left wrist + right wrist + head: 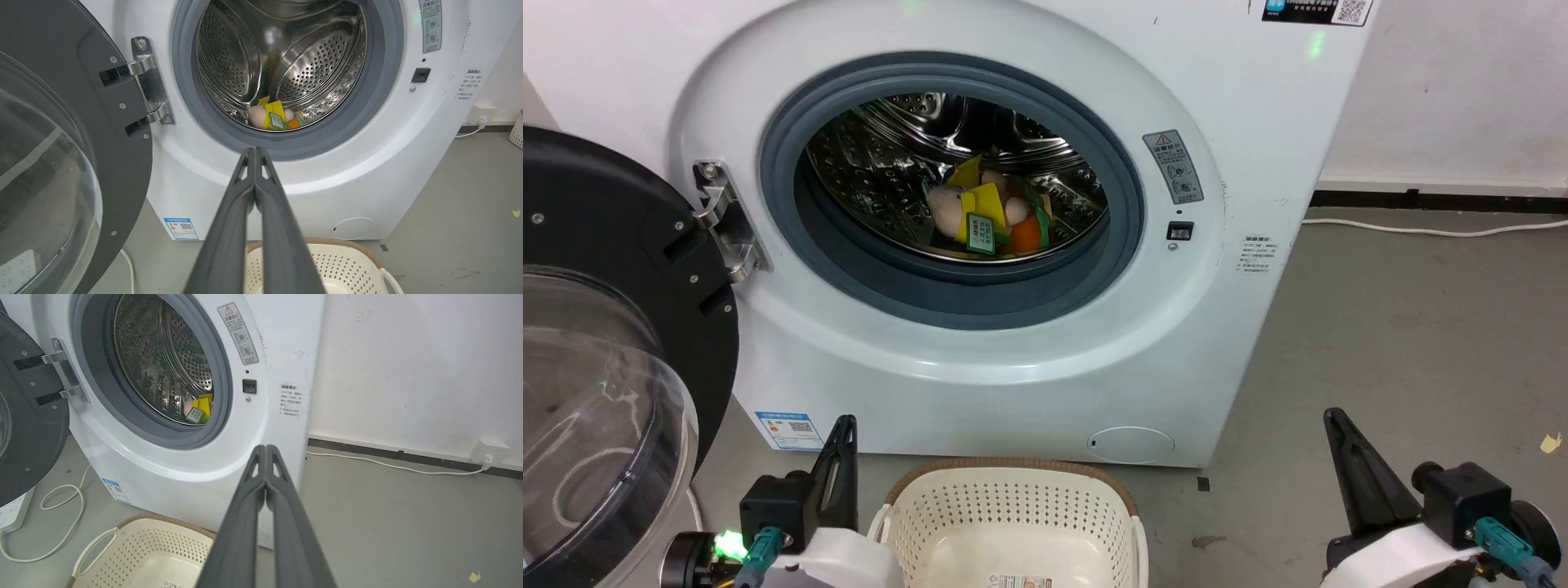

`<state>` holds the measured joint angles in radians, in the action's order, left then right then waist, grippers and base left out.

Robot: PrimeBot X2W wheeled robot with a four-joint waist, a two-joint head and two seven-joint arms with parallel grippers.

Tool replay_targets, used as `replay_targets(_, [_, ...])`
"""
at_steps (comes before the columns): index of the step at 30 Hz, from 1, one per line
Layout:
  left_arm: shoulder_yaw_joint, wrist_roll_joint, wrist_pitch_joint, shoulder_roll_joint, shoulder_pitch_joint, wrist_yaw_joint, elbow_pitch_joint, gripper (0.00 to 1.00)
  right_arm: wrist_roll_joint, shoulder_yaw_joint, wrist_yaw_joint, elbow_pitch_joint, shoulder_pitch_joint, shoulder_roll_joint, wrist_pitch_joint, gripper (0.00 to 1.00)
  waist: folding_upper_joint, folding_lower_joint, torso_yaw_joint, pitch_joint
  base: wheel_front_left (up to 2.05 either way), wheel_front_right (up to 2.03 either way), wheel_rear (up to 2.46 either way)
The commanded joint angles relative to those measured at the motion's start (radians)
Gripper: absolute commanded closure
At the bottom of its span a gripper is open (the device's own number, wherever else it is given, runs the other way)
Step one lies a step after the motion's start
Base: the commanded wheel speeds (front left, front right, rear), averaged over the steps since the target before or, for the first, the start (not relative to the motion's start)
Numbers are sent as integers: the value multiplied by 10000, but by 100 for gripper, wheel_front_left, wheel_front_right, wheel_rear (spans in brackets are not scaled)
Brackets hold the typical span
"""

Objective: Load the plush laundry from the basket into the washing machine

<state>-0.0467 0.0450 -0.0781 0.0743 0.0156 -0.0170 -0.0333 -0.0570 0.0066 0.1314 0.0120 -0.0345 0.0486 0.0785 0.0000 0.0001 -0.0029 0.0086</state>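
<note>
While the black-rimmed door (613, 269) with its clear dome stood wide open to the left of the left gripper (847, 422), that gripper's two long dark fingers were pressed together on nothing. Just to its right sat the basket (1013, 465), cream perforated plastic with a brown woven-look rim. Ahead of it and higher, the white washing machine (1013, 376) stood with its round mouth unobstructed. Past the smooth grey gasket (783, 188), the plush laundry (992, 214) lay low in the shiny perforated drum (882, 163). Further right, the right gripper (1331, 415) was likewise closed and empty, with bare grey floor (1413, 343) beyond.
</note>
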Motion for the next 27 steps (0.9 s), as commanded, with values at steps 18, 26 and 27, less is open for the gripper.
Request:
replay_targets(18, [264,-271,427,-149,-133,105,202,100,338,-42,-6,-74,243,13,-430,100,0,-1,15,-44,0,0,0])
replay_targets(26, [357,-353,590,-191,-144,135,262,100,445,-53,-7,-95,290,15,-593,100,0,-1,21,-63,0,0,0])
replay_targets(27, [369,-364,611,-197,-145,138,270,100,459,-54,-7,-98,296,15,-614,100,0,-1,22,-66,0,0,0])
